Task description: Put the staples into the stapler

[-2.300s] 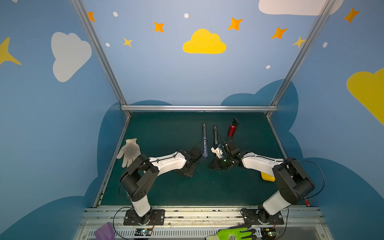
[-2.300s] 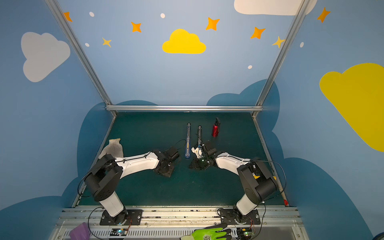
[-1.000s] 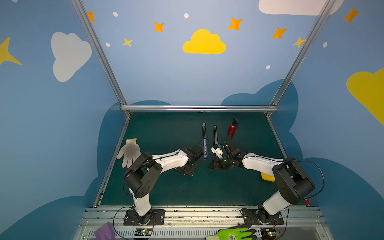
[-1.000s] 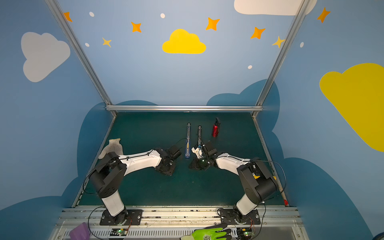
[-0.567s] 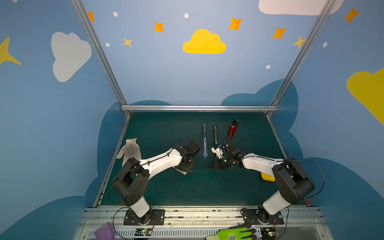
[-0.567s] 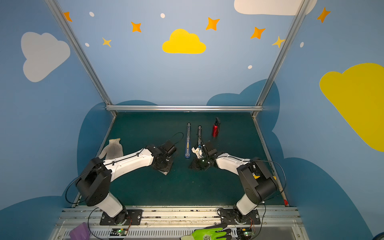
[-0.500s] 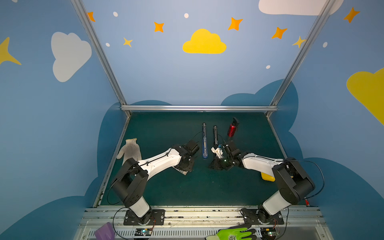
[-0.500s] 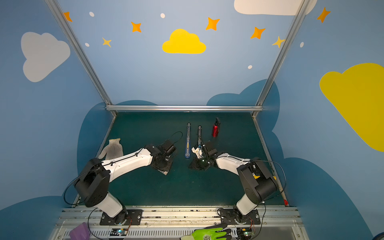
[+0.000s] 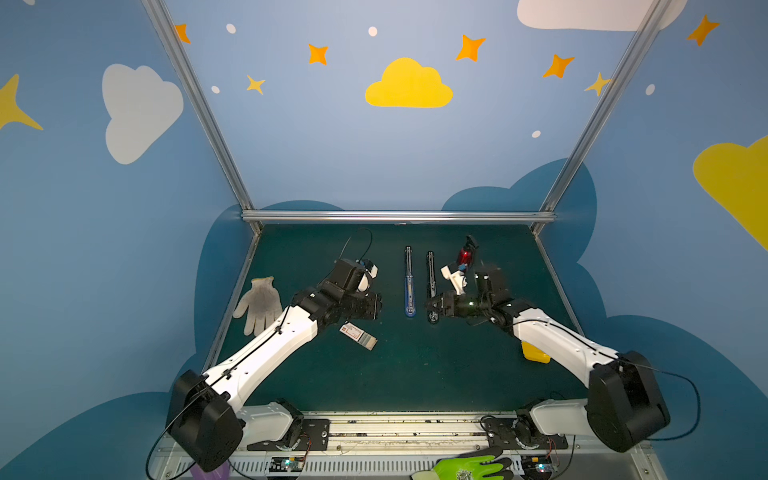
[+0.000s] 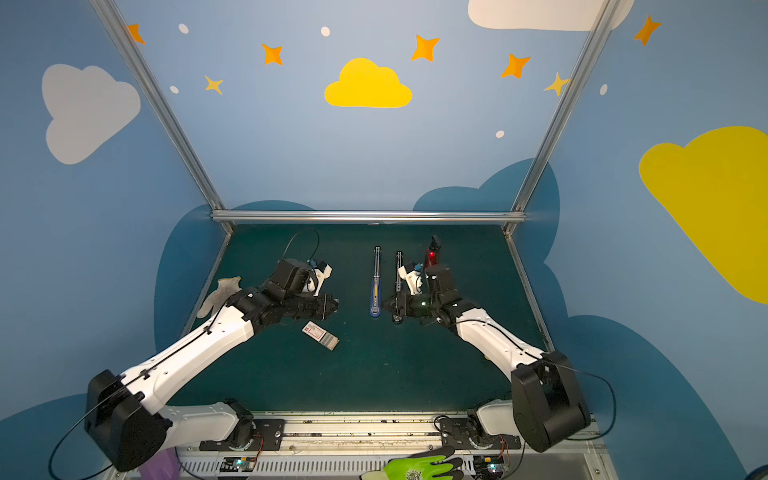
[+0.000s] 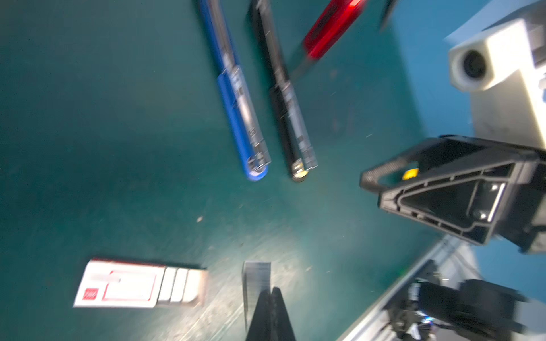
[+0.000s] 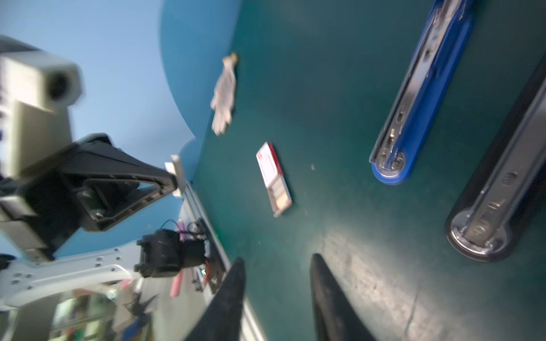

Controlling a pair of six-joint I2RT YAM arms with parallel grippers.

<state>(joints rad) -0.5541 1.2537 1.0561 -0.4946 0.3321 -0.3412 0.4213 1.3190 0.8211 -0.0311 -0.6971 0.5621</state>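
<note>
The left gripper has its fingers pressed together on a short silver strip of staples, pinching it near one end so that most of the strip sticks out past the tips. In both top views this gripper hangs above the green mat, left of the staplers. The staple box lies flat on the mat just in front of it, untouched. Its tan tray is slid partly out of the white sleeve, and more strips show inside. The right gripper has its fingers spread with only bare mat between them, holding nothing. It sits low by the near end of the black stapler, which lies opened flat, and does not visibly touch it. The blue stapler, also opened flat, lies parallel and just left of the black one, between the two grippers.
</note>
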